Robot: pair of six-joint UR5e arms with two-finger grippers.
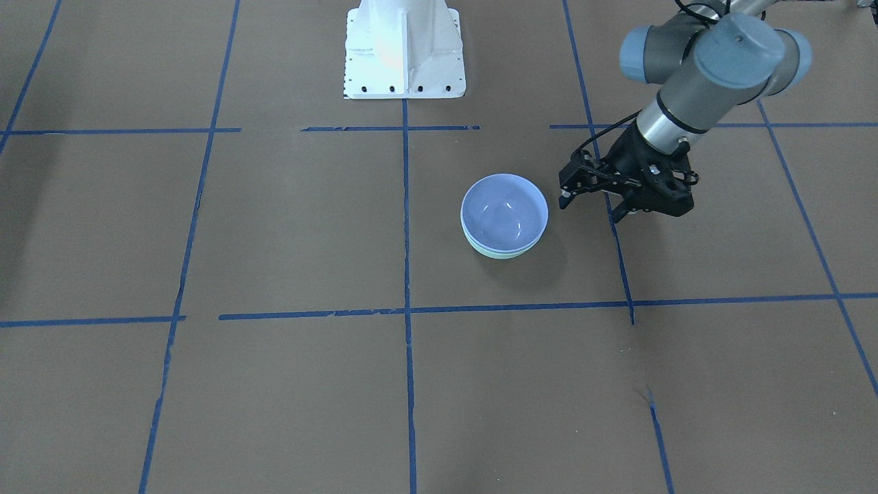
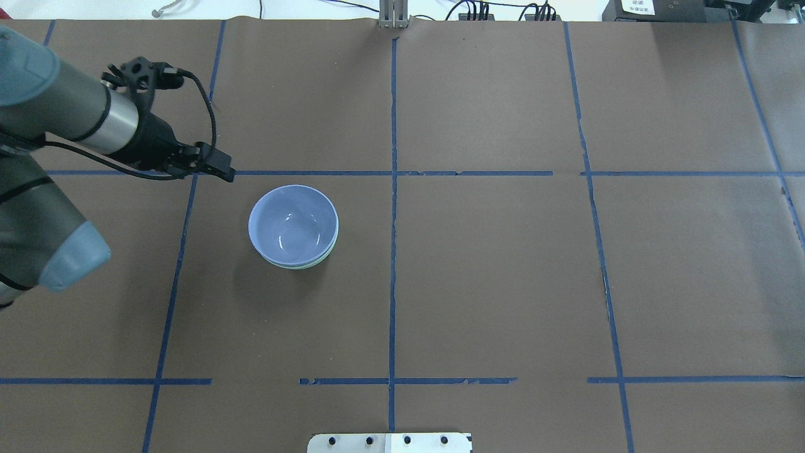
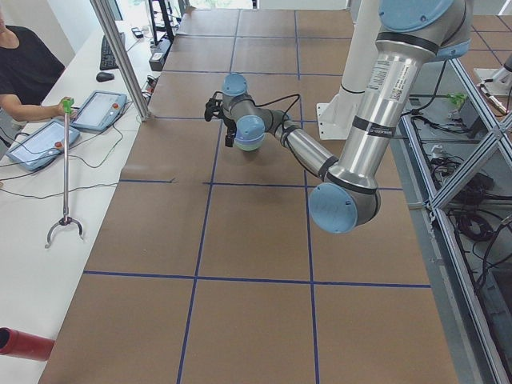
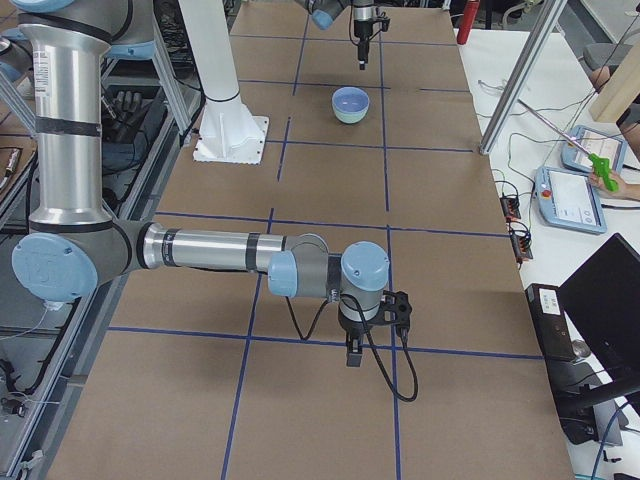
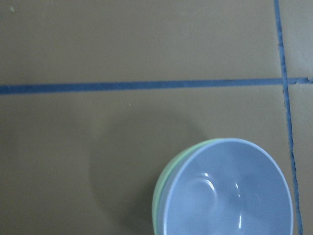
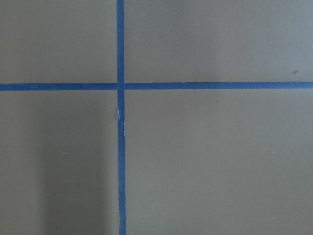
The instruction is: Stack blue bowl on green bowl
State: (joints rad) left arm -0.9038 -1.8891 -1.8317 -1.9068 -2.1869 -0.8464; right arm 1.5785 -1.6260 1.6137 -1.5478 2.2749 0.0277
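Blue bowl point(image 1: 504, 214) nested in green bowl point(image 1: 495, 253), only green rim showing below. Stack on brown surface point(image 1: 288, 233), near centre tape line point(image 1: 406, 226). L claw point(image 1: 591, 208) just beside stack, not touching, fingers spread, empty. R claw point(image 4: 352, 352) well apart, high above surface; side view only, can't tell whether spread or closed.

Glossy round periwinkle-blue bowl point(image 1: 504, 214), plain. Glossy round mint-green bowl point(image 5: 157, 200), plain. Matte brown paper surface point(image 1: 274, 226) with grid of blue tape lines point(image 1: 406, 206). Black left gripper point(image 1: 590, 209).
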